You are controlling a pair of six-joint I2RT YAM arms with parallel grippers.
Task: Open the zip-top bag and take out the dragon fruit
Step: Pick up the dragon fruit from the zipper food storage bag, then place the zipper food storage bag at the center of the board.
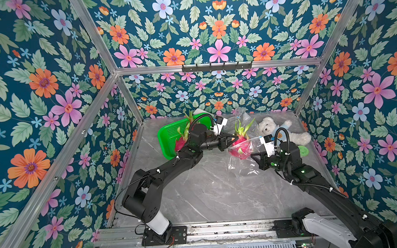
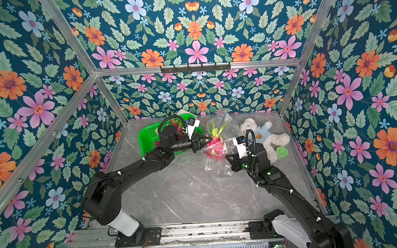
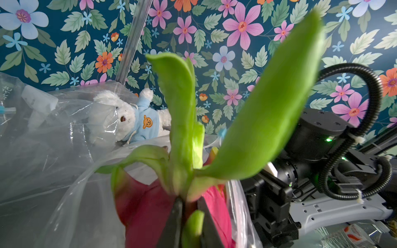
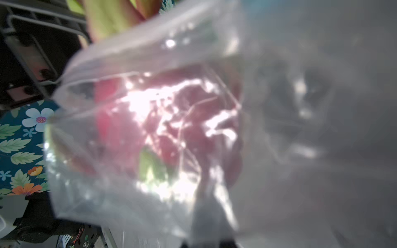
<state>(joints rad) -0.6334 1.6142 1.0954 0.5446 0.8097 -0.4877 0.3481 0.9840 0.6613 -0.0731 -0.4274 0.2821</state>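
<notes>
Grey marble formed the counter [image 1: 208, 194] on which everything was laid. A green basket [image 1: 167, 140] was set at the far left, and pink basket fruit [image 1: 180, 143] could be seen in it, partly hidden by the left arm. The clear zip-top bag [image 1: 241, 167] was spread near the middle, just beside a white teddy bear [image 1: 266, 126]. One dragon fruit [image 1: 239, 147] was lodged in the bag's open mouth, its body inside and its green scales sticking out. The left jaws were clamped on one of those scales. The right jaws were pressed together on the bag's film, though the right wrist view was blurred. A small green lid [image 1: 303, 150] was tucked beside the bear.
</notes>
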